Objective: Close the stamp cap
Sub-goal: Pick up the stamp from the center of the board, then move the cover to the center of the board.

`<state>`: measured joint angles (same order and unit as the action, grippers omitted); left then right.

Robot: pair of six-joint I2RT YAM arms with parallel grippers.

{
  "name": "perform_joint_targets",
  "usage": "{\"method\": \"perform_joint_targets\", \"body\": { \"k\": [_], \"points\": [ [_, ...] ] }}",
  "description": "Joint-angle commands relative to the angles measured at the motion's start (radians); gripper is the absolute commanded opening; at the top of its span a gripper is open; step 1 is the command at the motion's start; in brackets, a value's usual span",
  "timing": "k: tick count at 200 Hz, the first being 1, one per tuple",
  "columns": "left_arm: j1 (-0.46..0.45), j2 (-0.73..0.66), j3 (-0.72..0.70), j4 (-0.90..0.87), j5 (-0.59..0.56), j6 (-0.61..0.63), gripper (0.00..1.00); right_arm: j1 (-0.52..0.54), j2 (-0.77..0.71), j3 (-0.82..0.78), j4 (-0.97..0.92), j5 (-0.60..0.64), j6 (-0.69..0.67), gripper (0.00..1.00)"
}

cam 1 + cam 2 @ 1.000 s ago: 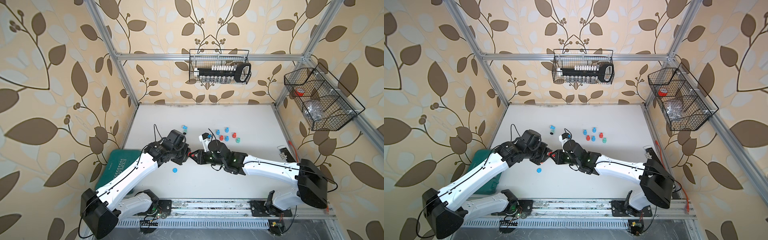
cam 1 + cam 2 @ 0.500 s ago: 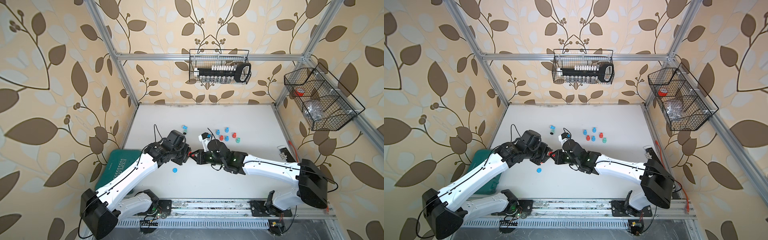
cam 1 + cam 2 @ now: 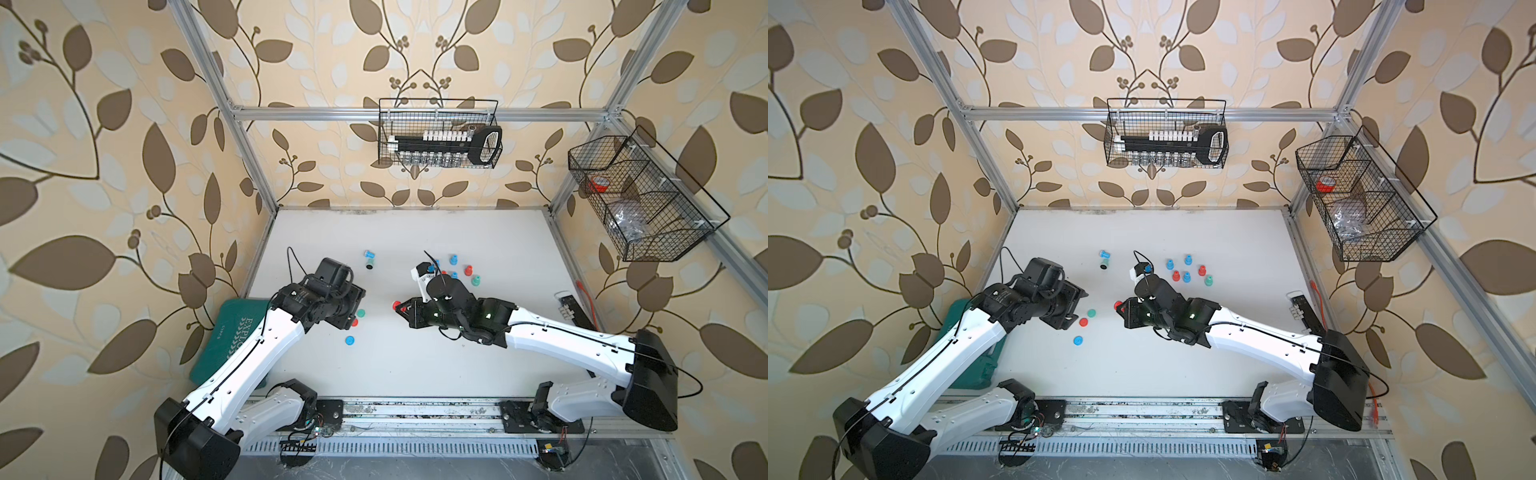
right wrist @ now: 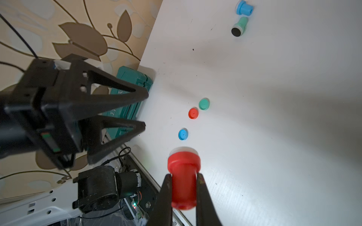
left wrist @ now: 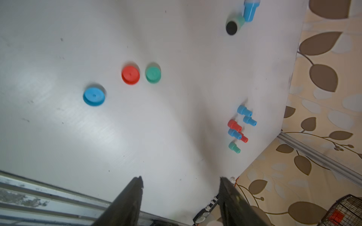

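Stamp (image 4: 184, 160), red, light and hard plastic by the look of it, is clamped by its narrow stem in the right gripper (image 4: 184, 177). That puts it at the lower middle of the right wrist view and near the centre in both top views, seemingly clear of the table (image 3: 415, 365). Its smooth surface could slip under an off-axis push, so the stem grip looks right and leaves the wide end free. A pale rim shows there, so I judge it uncapped. The red cap (image 5: 130, 75) lies flat beside the green cap (image 5: 153, 74) and is best pinched across its rim. A second ago the left gripper (image 5: 180, 179) met the stamp, nearly closed. Now it stands back leftward, jaws apart and empty.
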<state>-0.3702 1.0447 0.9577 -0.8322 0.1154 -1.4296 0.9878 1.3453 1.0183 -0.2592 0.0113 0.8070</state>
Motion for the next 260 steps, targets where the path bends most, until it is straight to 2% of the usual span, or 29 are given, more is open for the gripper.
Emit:
{"method": "perform_joint_targets", "body": {
  "k": [1,20,50,82,144,260],
  "points": [
    [0.103,0.064,-0.052,-0.015,0.050,0.267,0.54,-0.005,-0.058,0.032,-0.168,0.036,-0.067,0.06],
    [0.126,0.156,-0.050,0.042,0.041,0.359,0.43,-0.008,-0.099,0.008,-0.188,0.044,-0.075,0.07],
    [0.126,0.308,0.036,0.046,0.043,0.452,0.41,-0.015,-0.137,-0.022,-0.198,0.051,-0.068,0.07],
    [0.125,0.349,0.064,0.053,0.013,0.495,0.41,-0.018,-0.165,-0.048,-0.202,0.067,-0.058,0.07],
    [0.066,0.456,0.006,0.108,0.000,0.529,0.40,-0.032,-0.176,-0.072,-0.196,0.063,-0.054,0.07],
    [0.060,0.531,-0.032,0.168,-0.016,0.544,0.36,-0.052,-0.193,-0.109,-0.186,0.060,-0.040,0.07]
  ]
}}
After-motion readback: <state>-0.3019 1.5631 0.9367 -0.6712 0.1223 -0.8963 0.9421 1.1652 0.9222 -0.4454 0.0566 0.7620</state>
